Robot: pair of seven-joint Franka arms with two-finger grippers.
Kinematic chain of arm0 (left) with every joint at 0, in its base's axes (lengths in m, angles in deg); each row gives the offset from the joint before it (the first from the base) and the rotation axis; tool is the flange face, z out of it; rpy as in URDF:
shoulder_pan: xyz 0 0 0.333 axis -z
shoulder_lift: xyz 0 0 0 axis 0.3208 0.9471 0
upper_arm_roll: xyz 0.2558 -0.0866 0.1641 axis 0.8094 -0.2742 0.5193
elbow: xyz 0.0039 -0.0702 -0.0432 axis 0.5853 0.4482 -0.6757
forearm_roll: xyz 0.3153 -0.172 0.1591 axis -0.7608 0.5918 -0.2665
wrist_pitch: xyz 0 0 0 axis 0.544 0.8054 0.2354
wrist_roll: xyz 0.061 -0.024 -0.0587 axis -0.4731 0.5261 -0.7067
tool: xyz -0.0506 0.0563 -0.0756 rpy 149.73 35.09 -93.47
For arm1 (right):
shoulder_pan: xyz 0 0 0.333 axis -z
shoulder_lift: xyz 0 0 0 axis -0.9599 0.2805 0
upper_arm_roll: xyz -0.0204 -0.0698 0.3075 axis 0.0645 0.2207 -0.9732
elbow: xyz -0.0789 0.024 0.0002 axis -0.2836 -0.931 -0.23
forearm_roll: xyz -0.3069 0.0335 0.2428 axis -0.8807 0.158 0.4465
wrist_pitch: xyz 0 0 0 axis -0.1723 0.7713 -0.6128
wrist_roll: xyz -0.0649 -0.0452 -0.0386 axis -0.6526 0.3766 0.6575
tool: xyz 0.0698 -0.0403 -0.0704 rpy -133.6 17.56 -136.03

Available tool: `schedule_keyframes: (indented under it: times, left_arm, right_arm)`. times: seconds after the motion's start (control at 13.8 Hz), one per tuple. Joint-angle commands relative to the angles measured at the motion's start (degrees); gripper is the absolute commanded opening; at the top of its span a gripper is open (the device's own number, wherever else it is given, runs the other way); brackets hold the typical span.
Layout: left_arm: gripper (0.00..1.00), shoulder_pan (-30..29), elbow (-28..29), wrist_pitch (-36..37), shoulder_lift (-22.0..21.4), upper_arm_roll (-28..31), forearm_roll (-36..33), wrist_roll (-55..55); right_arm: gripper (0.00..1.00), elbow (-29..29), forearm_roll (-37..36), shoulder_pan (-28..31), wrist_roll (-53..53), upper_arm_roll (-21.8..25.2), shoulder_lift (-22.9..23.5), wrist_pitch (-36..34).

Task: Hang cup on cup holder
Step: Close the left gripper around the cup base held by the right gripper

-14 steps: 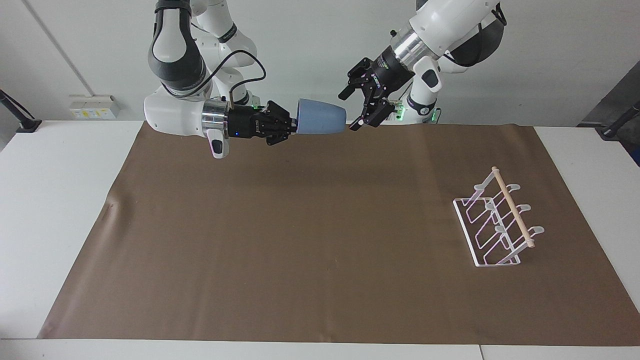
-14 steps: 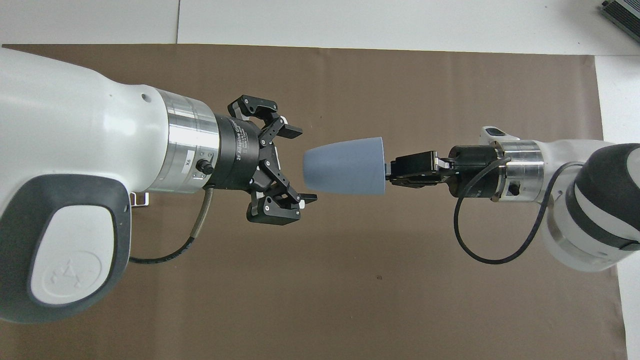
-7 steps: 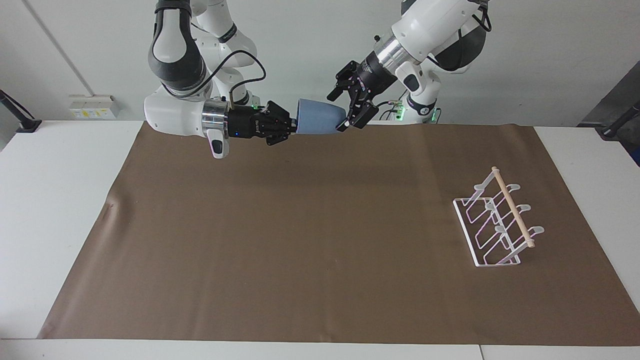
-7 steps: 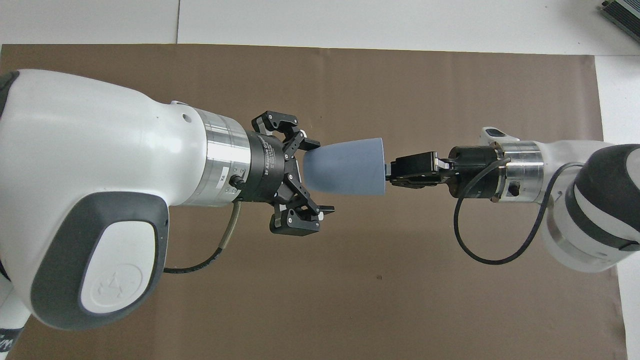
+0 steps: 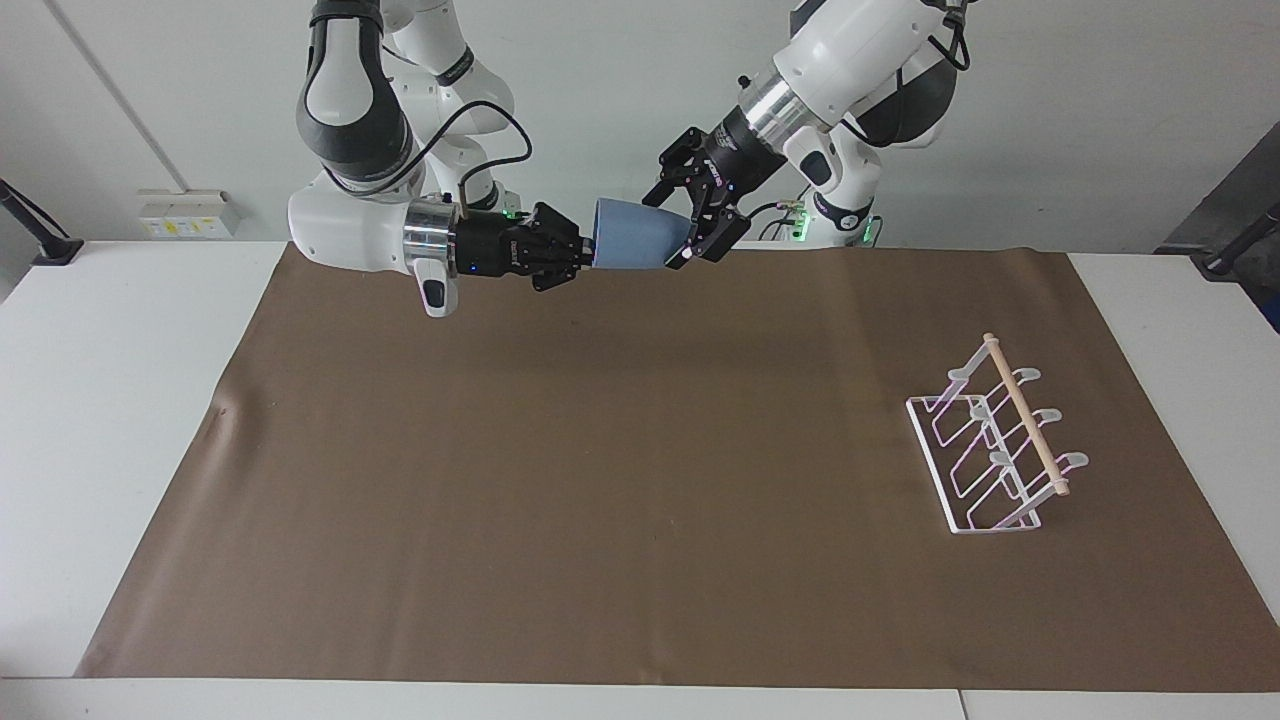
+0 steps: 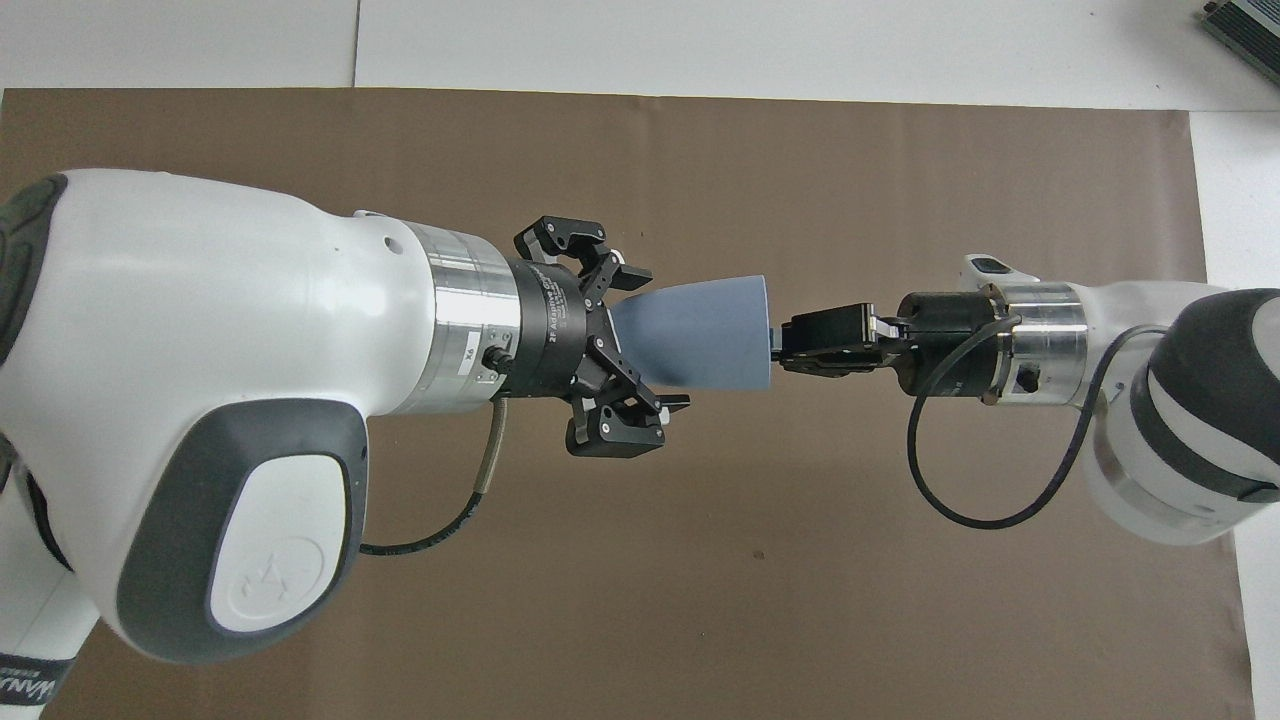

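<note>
The light blue cup (image 5: 635,233) (image 6: 705,332) hangs on its side in the air over the middle of the mat. My right gripper (image 5: 588,250) (image 6: 785,345) is shut on the cup's rim. My left gripper (image 5: 682,222) (image 6: 655,338) is open, its fingers standing around the cup's narrow base; whether they touch it I cannot tell. The white wire cup holder (image 5: 1022,410), with a wooden dowel on top, stands on the mat toward the left arm's end of the table. No cup hangs on it. The left arm hides it in the overhead view.
A brown mat (image 5: 600,480) (image 6: 800,150) covers most of the white table (image 5: 100,400). A black cable loops under the right wrist (image 6: 960,500). A grey box (image 6: 1245,25) shows at the table corner farthest from the robots.
My left gripper has moved toward the cup and now straddles its base, still open. The right gripper and the cup have stayed in place.
</note>
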Motion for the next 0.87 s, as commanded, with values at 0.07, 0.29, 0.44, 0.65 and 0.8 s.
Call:
schedule_keyframes:
  times: [0.07,0.29,0.44,0.65,0.8]
  left_arm:
    - [0.57,1.09,3.07,-4.83,-1.33,0.59,-0.26,-2.61]
    - [0.02,1.35,3.61,-5.28,-1.42,0.59,-0.35,-2.79]
    - [0.0,1.27,3.61,-4.84,-1.42,0.59,-0.35,-2.79]
    - [0.0,1.18,3.61,-4.57,-1.42,0.59,-0.35,-2.79]
    - [0.0,1.09,3.61,-4.4,-1.42,0.59,-0.35,-2.79]
  right_arm:
    - [0.0,1.5,1.92,-0.23,1.43,-0.02,-1.45,1.58]
    - [0.0,1.5,1.92,-0.23,1.34,-0.02,-1.37,1.58]
    - [0.0,1.5,1.92,-0.23,1.34,-0.02,-1.36,1.58]
    - [0.0,1.5,1.92,-0.15,1.08,-0.02,-1.36,1.58]
    - [0.0,1.24,1.92,-0.15,0.56,0.07,-1.36,1.58]
